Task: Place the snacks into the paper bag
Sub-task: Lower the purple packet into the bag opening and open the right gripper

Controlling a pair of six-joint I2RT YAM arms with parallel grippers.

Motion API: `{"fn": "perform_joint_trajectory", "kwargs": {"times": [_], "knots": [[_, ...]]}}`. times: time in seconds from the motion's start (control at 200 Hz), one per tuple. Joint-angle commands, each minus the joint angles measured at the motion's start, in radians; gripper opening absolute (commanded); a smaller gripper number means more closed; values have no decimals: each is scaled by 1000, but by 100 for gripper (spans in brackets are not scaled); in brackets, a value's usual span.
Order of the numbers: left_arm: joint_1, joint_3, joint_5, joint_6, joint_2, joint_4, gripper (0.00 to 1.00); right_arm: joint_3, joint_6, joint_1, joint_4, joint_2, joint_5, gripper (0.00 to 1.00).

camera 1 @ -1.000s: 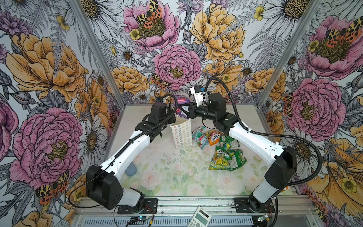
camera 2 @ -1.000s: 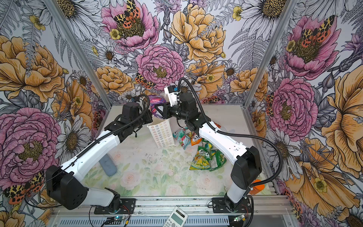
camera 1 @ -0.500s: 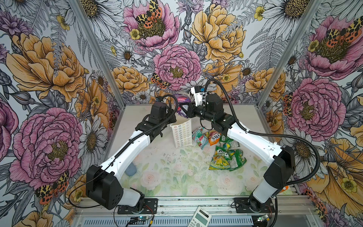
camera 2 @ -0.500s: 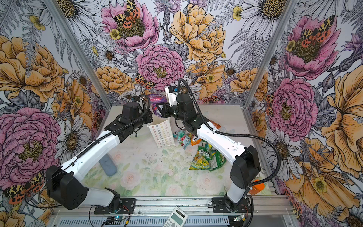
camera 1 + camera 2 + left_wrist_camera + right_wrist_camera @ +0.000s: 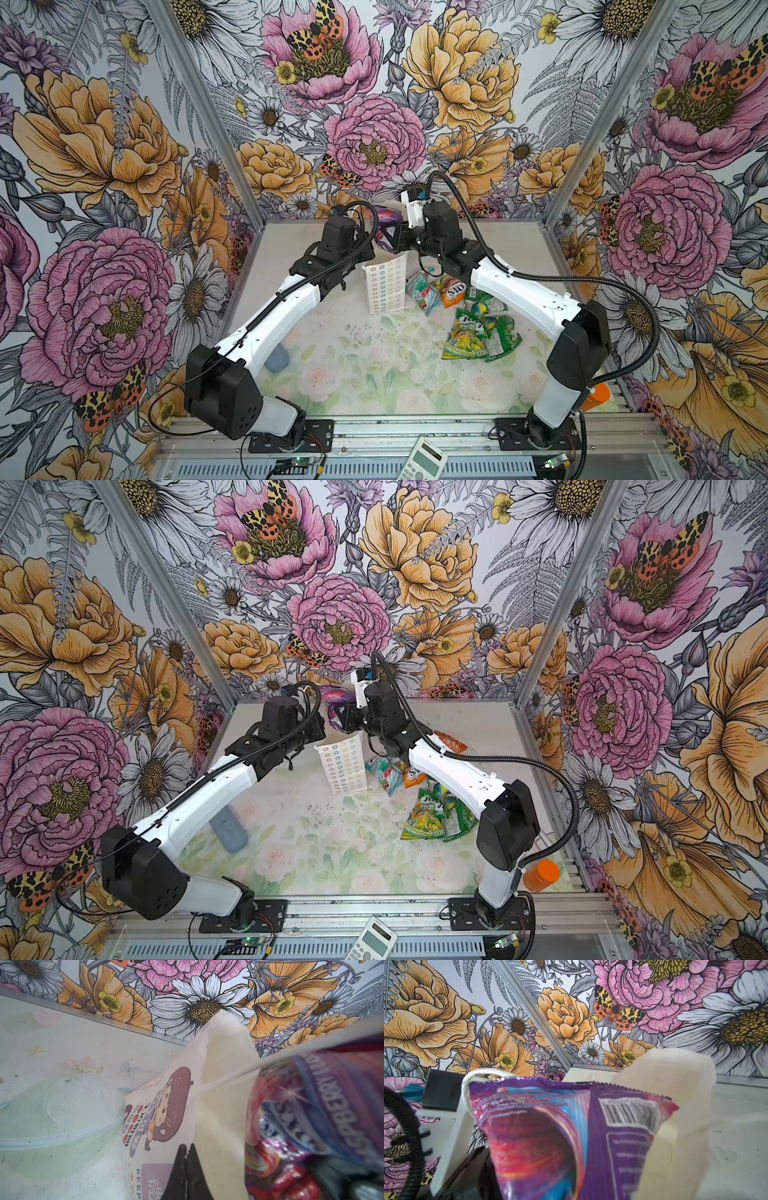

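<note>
The paper bag [image 5: 384, 284] stands upright mid-table, its flower-patterned narrow side facing both top views [image 5: 343, 766]. My left gripper [image 5: 187, 1146] is shut on the bag's top rim, next to the cartoon girl print [image 5: 166, 1109]. My right gripper [image 5: 392, 241] is partly open around a purple snack packet [image 5: 388, 226], held at the bag's mouth; the packet [image 5: 571, 1136] hides the fingers in the right wrist view. Teal [image 5: 422, 291], orange [image 5: 453, 286], green [image 5: 500, 332] and yellow-green [image 5: 465, 338] snacks lie on the table right of the bag.
Another orange packet [image 5: 451, 742] lies behind the right arm. A blue-grey object [image 5: 228, 831] sits under the left arm. An orange bottle [image 5: 540, 875] stands at the front right edge, and a calculator [image 5: 422, 461] rests on the front rail. Floral walls close in three sides.
My right gripper has edged slightly left with the purple packet, closer over the bag's mouth. The left arm and the bag have stayed put.
</note>
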Motion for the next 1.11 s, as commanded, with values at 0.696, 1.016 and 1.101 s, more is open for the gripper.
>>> {"fn": "perform_joint_trajectory", "kwargs": {"times": [0.696, 1.016, 1.101], "knots": [[-14, -9, -54, -14, -14, 33, 0, 114, -18, 32, -84, 50, 158, 35], [-14, -16, -78, -25, -15, 33, 0, 94, -40, 34, -94, 16, 156, 55], [-14, -18, -82, -27, -14, 34, 0, 89, -43, 34, -96, 11, 152, 56]]}}
